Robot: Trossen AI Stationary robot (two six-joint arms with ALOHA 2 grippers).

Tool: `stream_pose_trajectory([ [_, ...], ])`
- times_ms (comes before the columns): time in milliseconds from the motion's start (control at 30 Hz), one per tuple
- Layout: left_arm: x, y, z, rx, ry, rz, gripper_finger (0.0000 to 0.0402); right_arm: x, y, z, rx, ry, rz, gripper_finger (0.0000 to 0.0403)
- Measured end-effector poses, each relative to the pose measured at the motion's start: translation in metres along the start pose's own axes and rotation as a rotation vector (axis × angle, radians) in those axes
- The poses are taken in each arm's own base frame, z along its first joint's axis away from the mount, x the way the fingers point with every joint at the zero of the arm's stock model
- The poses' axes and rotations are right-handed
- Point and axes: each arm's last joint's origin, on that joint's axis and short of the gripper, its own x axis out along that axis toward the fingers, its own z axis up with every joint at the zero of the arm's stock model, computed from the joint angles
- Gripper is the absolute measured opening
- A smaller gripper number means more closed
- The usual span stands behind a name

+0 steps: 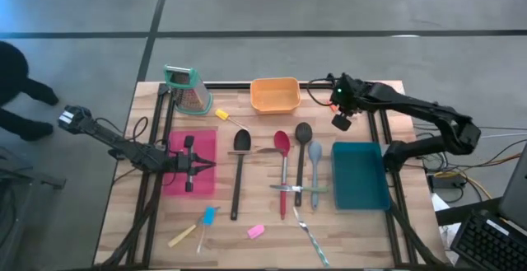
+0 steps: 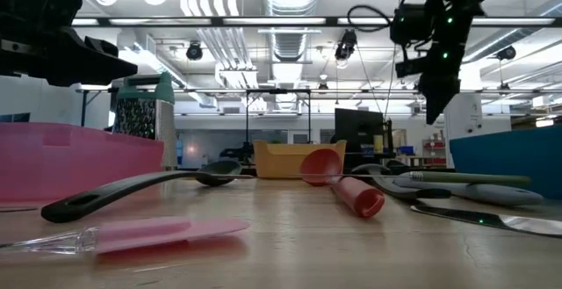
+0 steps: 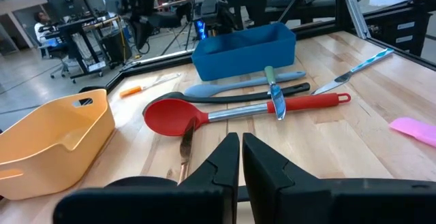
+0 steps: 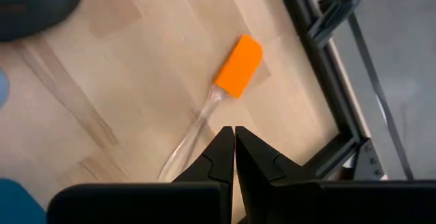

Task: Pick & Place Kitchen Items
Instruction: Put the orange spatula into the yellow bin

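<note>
Overhead, wooden table (image 1: 354, 238) strewn with spoons, both hands closed empty, ceiling ducts beyond.

Looked over every view, nothing readable anywhere. No brand or label on the orange tub (image 1: 274, 95), the pink tray (image 1: 192, 161) or the teal bin (image 1: 360, 175). No markings showing on the spoons or the grater (image 1: 185, 89) either. Screens and gear in the far room too small to make out any words or numbers
</note>
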Motion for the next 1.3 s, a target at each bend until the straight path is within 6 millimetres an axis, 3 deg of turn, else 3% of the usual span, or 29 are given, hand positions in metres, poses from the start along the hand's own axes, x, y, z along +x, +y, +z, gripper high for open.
stream_pose_trajectory([
  [200,0.0,0.0,0.0,0.0,0.0,0.0,0.0023,0.01,0.002,0.011,-0.002,0.04,0.007,0.0008],
  [600,0.0,0.0,0.0,0.0,0.0,0.0,0.0023,0.012,-0.002,0.031,-0.078,0.034,0.007,0.0008],
  [767,0.0,0.0,0.0,0.0,0.0,0.0,0.0023,0.025,-0.001,0.036,-0.078,0.092,0.021,0.0015],
  [1300,0.0,0.0,0.0,0.0,0.0,0.0,0.0023,0.062,-0.009,0.042,-0.057,0.224,0.048,0.0173],
])
